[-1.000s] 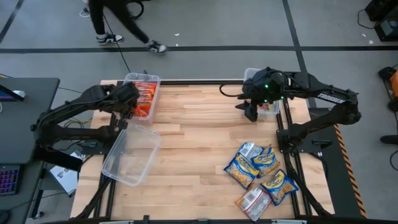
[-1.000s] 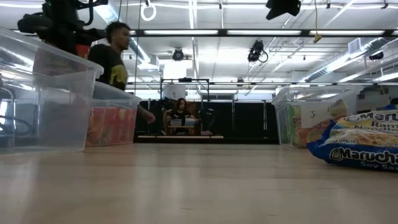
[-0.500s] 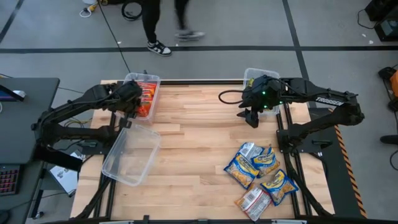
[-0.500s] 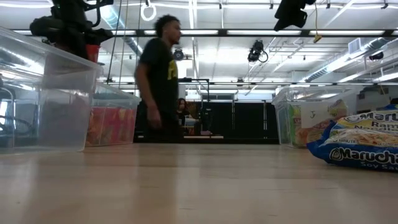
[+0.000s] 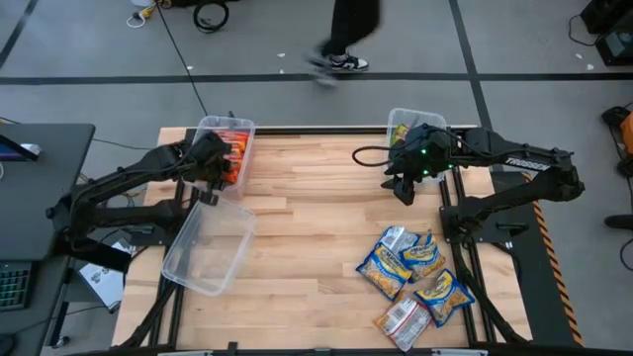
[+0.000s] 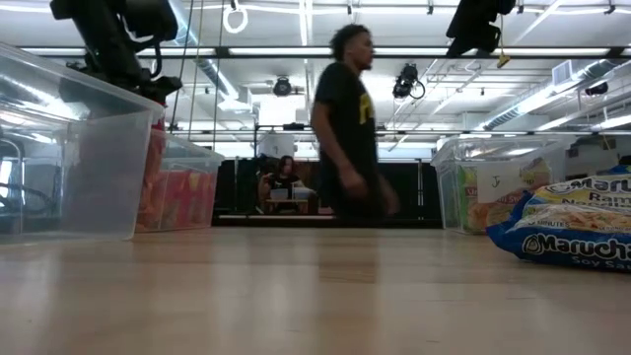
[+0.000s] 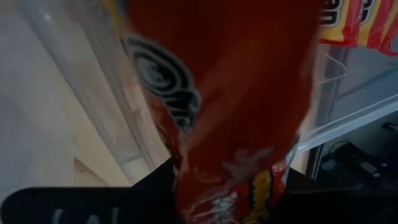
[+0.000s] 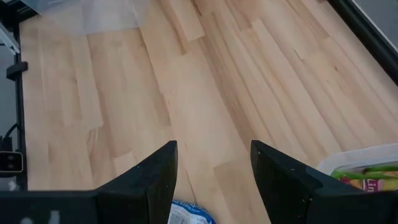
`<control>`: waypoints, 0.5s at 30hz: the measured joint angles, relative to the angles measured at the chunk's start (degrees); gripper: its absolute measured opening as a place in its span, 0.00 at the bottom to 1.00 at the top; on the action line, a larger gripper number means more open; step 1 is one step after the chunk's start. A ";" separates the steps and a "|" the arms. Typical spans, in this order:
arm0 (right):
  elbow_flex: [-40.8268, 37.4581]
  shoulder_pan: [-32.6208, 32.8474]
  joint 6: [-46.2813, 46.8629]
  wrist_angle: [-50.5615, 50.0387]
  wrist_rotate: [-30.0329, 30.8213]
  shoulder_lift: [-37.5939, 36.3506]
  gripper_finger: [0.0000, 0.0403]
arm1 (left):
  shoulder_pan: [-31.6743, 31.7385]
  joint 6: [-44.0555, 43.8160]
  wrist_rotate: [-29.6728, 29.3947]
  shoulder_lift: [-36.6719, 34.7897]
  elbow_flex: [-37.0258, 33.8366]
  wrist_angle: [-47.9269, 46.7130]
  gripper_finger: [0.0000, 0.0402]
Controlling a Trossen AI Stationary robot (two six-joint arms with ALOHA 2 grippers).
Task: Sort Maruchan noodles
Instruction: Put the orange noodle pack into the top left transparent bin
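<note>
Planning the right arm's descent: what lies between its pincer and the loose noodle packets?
Only bare wooden table separates the right pincer from the packets, per the high view.

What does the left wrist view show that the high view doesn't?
Only the left wrist view: the left gripper's fingers shut on an orange-red noodle packet, its printed face filling the frame.

Only the high view: the right gripper open and empty above the table, the loose packets lower right, the empty tilted bin, and a person's legs walking past.

Both: the clear bin holding orange-red packets.
</note>
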 joint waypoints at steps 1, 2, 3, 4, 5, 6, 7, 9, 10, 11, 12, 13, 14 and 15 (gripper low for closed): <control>0.00 0.00 0.00 0.00 -0.02 0.00 0.51 | 0.38 0.15 0.13 -0.02 -0.07 0.03 0.27; 0.00 0.00 0.00 0.00 -0.02 0.00 0.51 | 0.69 0.16 0.18 -0.10 -0.11 0.01 0.27; 0.00 0.00 0.00 0.00 0.00 0.02 0.51 | 1.10 0.18 0.17 -0.28 -0.14 -0.03 0.27; 0.00 0.00 -0.04 -0.02 0.00 0.02 0.51 | 1.54 0.29 0.16 -0.32 -0.15 -0.14 0.27; 0.00 0.00 -0.04 -0.02 0.00 0.02 0.51 | 1.90 0.78 0.16 -0.35 -0.17 -0.27 0.28; 0.00 0.00 -0.09 -0.04 -0.01 0.02 0.51 | 2.23 1.45 0.15 -0.35 -0.18 -0.48 0.28; 0.00 0.00 -0.24 -0.07 0.00 0.02 0.51 | 2.49 1.72 0.12 -0.29 -0.18 -0.81 0.29; 0.00 0.00 -0.46 -0.12 0.07 0.02 0.51 | 2.59 1.66 -0.04 -0.29 -0.18 -2.11 0.29; 0.00 0.00 -0.46 -0.27 0.38 0.02 0.51 | 2.55 1.69 0.03 -0.31 -0.15 -3.00 0.30; 0.00 0.00 -0.44 -0.52 0.66 0.02 0.51 | 2.55 1.72 0.24 -0.31 -0.14 -3.84 0.31; 0.00 0.00 -0.44 -0.78 0.81 0.02 0.51 | 2.55 1.92 0.55 -0.29 -0.16 -4.48 0.31; 0.00 0.00 -0.44 -0.93 1.02 0.02 0.51 | 2.55 2.38 0.82 -0.30 -0.18 -4.82 0.32; 0.00 0.00 -0.45 -0.95 1.25 0.02 0.51 | 2.58 2.98 1.03 -0.35 -0.17 -4.98 0.33; 0.00 0.00 -0.52 -0.91 1.36 0.02 0.51 | 2.58 3.31 1.07 -0.38 0.05 -5.30 0.35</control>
